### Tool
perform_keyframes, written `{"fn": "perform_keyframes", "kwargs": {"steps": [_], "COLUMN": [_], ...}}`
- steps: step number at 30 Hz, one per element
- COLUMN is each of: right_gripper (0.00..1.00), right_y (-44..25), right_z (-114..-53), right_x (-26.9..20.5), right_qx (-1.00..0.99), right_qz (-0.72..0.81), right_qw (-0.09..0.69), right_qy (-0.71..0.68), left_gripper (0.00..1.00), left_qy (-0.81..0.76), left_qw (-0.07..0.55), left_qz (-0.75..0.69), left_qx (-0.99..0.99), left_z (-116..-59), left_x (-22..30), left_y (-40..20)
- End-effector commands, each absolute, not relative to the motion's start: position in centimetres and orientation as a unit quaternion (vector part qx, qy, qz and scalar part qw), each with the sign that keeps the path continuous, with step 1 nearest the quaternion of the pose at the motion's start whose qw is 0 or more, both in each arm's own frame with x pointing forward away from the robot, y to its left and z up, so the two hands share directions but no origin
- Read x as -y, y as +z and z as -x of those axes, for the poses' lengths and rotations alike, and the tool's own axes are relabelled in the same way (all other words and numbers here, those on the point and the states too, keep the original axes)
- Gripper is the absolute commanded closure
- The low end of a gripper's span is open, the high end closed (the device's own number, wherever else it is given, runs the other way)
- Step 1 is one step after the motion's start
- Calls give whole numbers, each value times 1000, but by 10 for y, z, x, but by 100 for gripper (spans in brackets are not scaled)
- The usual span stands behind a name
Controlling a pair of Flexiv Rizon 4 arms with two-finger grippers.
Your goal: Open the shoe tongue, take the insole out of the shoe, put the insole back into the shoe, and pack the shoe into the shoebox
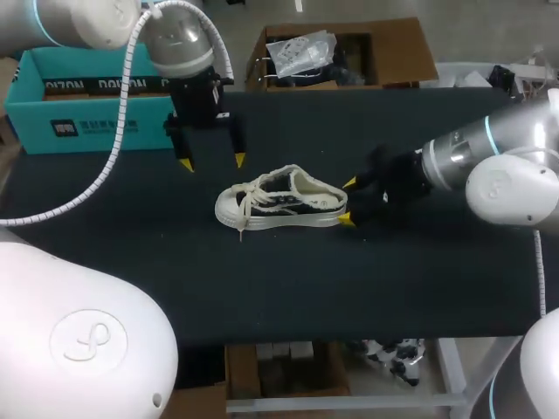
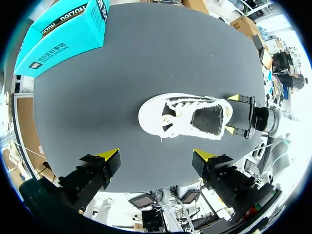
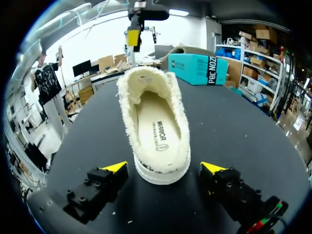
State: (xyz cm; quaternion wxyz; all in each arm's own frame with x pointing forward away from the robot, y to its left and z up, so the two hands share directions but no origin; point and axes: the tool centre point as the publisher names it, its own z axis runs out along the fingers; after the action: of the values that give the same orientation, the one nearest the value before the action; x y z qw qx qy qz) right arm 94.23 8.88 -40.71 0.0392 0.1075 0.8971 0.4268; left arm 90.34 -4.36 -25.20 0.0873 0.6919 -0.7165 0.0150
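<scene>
Black counter [image 1: 349,279] carries a cream-and-black canvas sneaker [image 1: 279,201]; right hand [image 1: 348,201] spread wide astride its heel, left hand [image 1: 212,162] wide beyond it.

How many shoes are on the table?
1. The shoe lies at the middle of the table, heel between the right tool's open fingers; the left tool hangs open beyond it. None seems hidden.

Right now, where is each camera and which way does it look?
Head view: above and behind, looking down at the table; shows left gripper beyond the shoe, right gripper at its heel.
Left wrist view: on the left wrist, looking down at the shoe; its own gripper shows.
Right wrist view: on the right wrist, low, facing the heel; its own gripper shows.
All share the shoe and shoebox.
</scene>
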Motion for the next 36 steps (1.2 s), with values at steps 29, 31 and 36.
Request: {"fn": "perform_keyframes", "kwargs": {"steps": [29, 31, 36], "right_gripper": [0, 82, 100], "right_y": [-433, -432, -432], "right_z": [-948, -947, -946], "right_x": [-126, -127, -128], "right_qx": [-871, -869, -868], "right_qz": [-87, -89, -87], "right_qw": [11, 17, 20], "right_qy": [484, 486, 489], "left_gripper": [0, 0, 0], "left_qy": [-2, -4, -13], "left_qw": [78, 76, 69], "left_qz": [-690, -689, -682], "left_qx": [720, 721, 728], "left_z": [-908, -908, -907], "left_x": [84, 88, 101], "left_y": [-271, -271, -273]}}
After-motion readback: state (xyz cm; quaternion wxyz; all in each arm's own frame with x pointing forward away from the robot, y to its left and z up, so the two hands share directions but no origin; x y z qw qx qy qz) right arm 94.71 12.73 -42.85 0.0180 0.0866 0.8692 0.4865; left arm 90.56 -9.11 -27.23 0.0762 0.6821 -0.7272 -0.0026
